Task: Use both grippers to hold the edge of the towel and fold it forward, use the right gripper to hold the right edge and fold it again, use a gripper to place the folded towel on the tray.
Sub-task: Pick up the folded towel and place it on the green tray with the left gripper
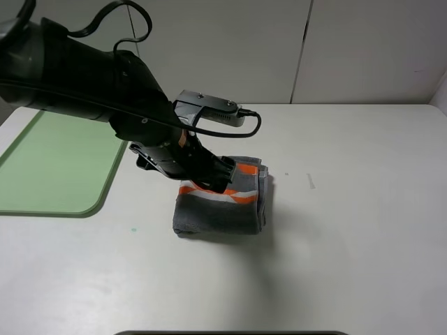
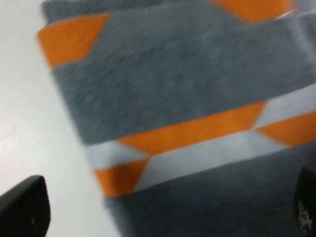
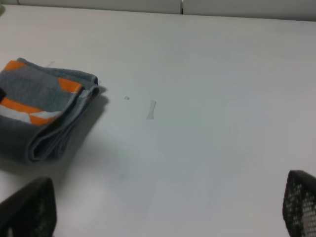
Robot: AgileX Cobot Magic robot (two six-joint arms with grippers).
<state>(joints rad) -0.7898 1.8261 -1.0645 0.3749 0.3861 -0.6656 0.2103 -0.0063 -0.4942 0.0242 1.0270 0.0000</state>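
Observation:
The towel (image 1: 220,208) lies folded into a small thick rectangle on the white table, with orange patches and a pale stripe on top. My left gripper (image 1: 215,180) hangs just over its far-left part, jaws open. The left wrist view shows the towel (image 2: 187,89) close below and blurred, with the gripper (image 2: 165,205) open and one fingertip (image 2: 24,205) over bare table. The right wrist view shows the towel (image 3: 39,113) from a distance, folds facing the camera. My right gripper (image 3: 163,207) is open and empty over bare table, and is out of the exterior view. The green tray (image 1: 56,164) lies at the far left.
A small pale scrap (image 1: 311,181) lies on the table right of the towel; it also shows in the right wrist view (image 3: 150,109). A white wall rises behind the table. A dark edge (image 1: 230,333) runs along the bottom of the exterior view.

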